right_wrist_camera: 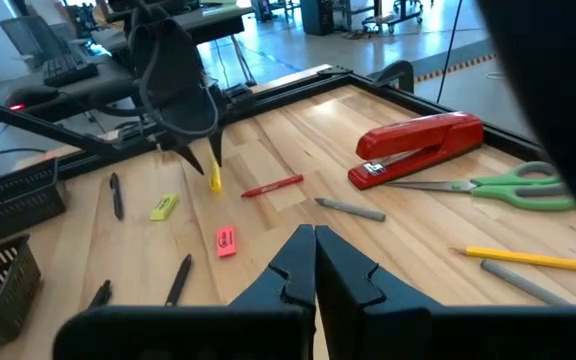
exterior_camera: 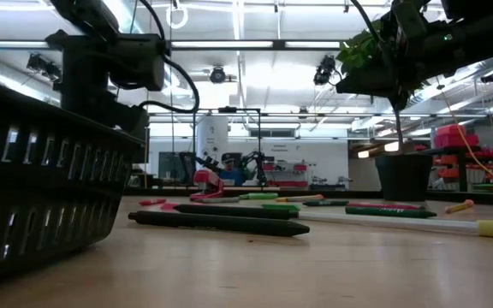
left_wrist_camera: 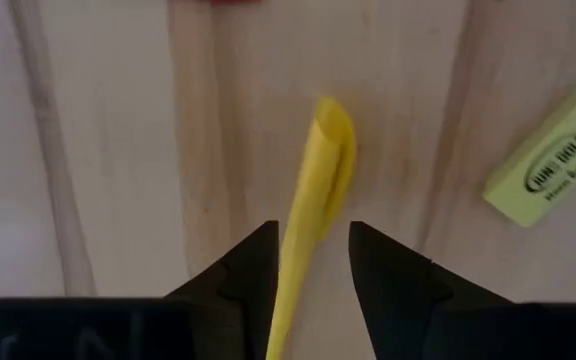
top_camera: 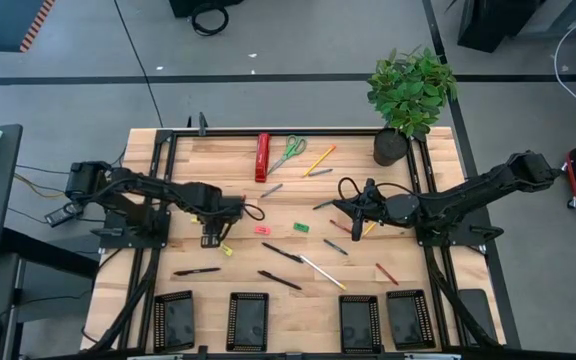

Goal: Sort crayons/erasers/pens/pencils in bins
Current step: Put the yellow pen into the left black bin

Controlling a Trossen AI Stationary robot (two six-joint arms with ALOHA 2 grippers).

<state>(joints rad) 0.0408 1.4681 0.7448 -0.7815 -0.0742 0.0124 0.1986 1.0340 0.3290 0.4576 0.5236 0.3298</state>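
Observation:
My left gripper (top_camera: 211, 238) (left_wrist_camera: 313, 250) hangs over the table's left middle, part open over a short yellow stick (left_wrist_camera: 318, 190) (right_wrist_camera: 215, 178). The yellow eraser (left_wrist_camera: 553, 165) (top_camera: 226, 250) lies flat just beside it. The pink eraser (top_camera: 263, 229) and green eraser (top_camera: 301, 227) lie mid-table. Black pens (top_camera: 197, 270) (top_camera: 279, 280), a whitish pencil (top_camera: 323, 271) and red crayons (top_camera: 387, 273) (right_wrist_camera: 273, 186) are scattered flat. Four black bins (top_camera: 173, 320) (top_camera: 409, 318) line the near edge. My right gripper (top_camera: 356, 208) (right_wrist_camera: 315, 250) hovers right of centre, shut and holding nothing. My left gripper is over the yellow stick with its two fingers (left_wrist_camera: 253, 265) apart, coming from above and pointing down. The stick lies flat on the table below the fingers.
A red stapler (top_camera: 262, 157), green-handled scissors (top_camera: 288, 152) and a yellow pencil (top_camera: 320, 160) lie near the far edge. A potted plant (top_camera: 408, 95) stands at the far right corner. Black frame rails run along both sides of the table.

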